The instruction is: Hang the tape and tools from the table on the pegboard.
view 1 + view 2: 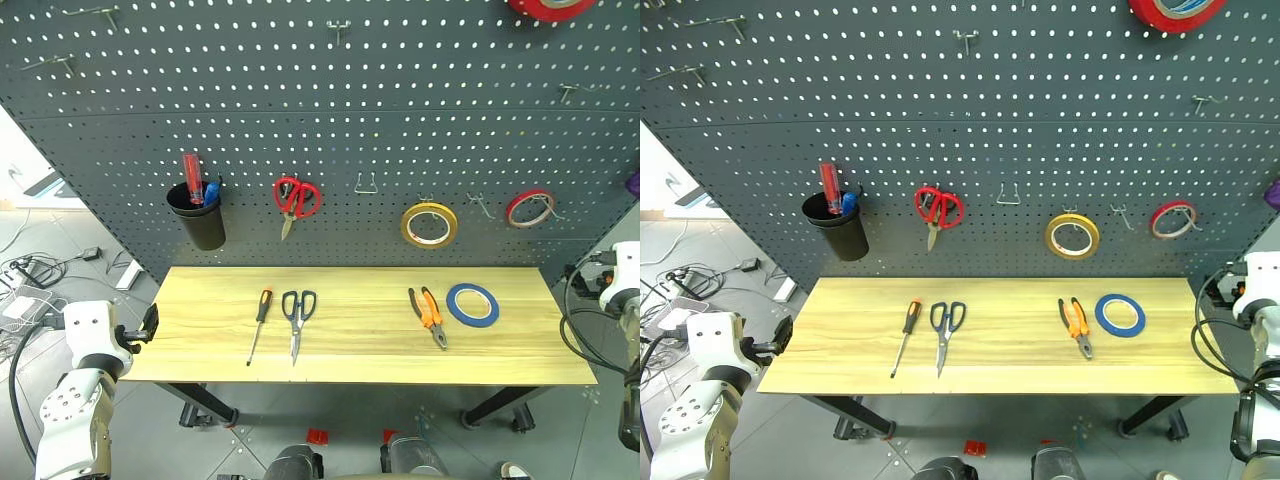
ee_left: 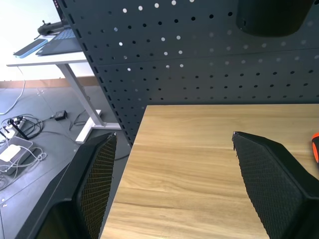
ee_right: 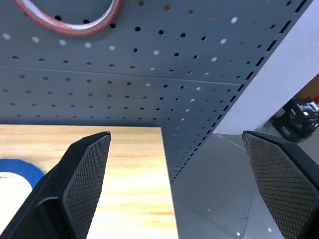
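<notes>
Both grippers open, empty. Right gripper (image 3: pixel 174 189) off the table (image 1: pixel 520 360) end; blue tape roll (image 1: pixel 472 304) lies inboard; approach from above, pinch the rim.

A: What do you have ahead of the right gripper (image 3: pixel 177 144)?

B: You're looking between two black fingers (image 3: pixel 84 174) with cross-hatched pads, set wide apart, nothing between them. Beyond them sits the end corner of the table (image 3: pixel 134 169), butted against the pegboard (image 3: pixel 149 84).

A: Any tape?

B: A blue tape (image 3: pixel 17 172) lies on the wood near one finger. A red tape roll (image 3: pixel 70 22) hangs on the board above. Grey floor (image 3: pixel 214 199) past the table edge.
</notes>
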